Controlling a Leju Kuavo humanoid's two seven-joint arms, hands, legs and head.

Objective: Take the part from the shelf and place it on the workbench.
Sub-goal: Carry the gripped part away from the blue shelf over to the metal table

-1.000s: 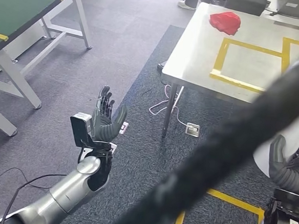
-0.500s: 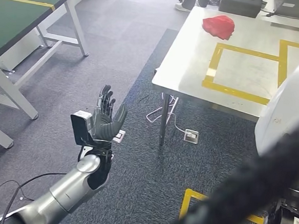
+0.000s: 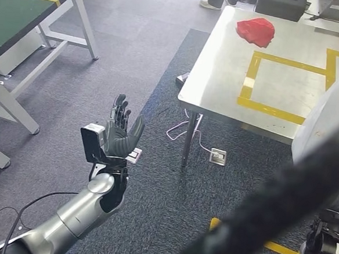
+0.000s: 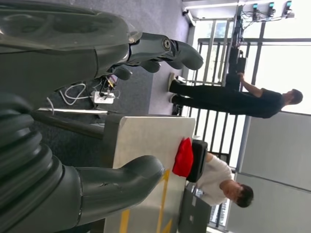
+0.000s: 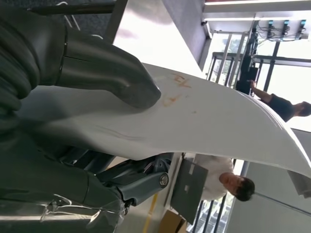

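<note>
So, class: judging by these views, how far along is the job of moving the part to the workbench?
Done: the white part is off the shelf, gripped by the right hand.
In hand: it is being carried near the workbench; the left hand holds nothing, fingers apart.
Left: setting the part on the bench, perhaps inside the yellow tape outline.

High head view downward; both wrist views close, sharing workbench [image 3: 233, 67].

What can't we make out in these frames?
- Right hand: in the head view, hidden behind a blurred dark cable.
- White part: cut off by the head view's right edge; full shape unknown.
- Red cloth on the workbench: too crumpled to make out its full shape.
</note>
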